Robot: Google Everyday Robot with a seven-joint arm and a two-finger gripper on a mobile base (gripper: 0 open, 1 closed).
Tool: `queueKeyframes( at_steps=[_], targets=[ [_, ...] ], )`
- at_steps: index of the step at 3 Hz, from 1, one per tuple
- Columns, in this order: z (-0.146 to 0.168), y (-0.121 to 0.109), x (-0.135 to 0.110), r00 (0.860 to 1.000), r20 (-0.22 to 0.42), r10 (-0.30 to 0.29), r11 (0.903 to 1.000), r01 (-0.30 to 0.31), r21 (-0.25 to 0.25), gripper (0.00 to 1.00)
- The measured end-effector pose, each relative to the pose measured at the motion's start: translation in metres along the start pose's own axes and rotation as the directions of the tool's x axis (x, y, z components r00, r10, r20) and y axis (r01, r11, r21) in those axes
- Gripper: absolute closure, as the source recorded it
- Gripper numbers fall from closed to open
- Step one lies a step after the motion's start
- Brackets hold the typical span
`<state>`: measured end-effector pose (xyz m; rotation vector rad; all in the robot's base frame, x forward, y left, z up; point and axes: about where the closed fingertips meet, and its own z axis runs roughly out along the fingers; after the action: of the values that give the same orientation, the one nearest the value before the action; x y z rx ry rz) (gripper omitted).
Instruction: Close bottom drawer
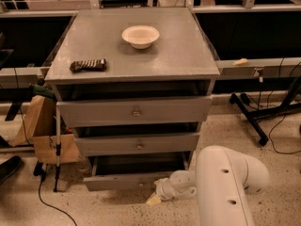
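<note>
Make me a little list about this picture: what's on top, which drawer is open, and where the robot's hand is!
cabinet: grey, with three drawers
on top: a white bowl near the back, a dark snack packet at the left front
bottom drawer: pulled out, its dark inside showing
gripper: low down, just in front of the bottom drawer's front, toward its right side
touching the drawer: cannot tell
job: not done yet, the bottom drawer needs pushing in
</note>
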<state>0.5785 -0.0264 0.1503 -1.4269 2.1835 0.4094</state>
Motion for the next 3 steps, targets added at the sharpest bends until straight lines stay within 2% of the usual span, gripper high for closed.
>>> queueKeyframes(
  at_steps=[1, 2, 3],
  targets=[
    [-0.001, -0.024, -0.005, 1.0, 0.024, -0.009, 0.9998, 0.009, 0.016, 0.47],
    [-0.016, -0.04, -0.001, 0.999, 0.047, 0.01, 0.9985, -0.013, 0.053, 0.7],
    [-0.046, -0.039, 0.016, 0.998, 0.05, 0.04, 0.9926, -0.045, 0.113, 0.94]
  ],
)
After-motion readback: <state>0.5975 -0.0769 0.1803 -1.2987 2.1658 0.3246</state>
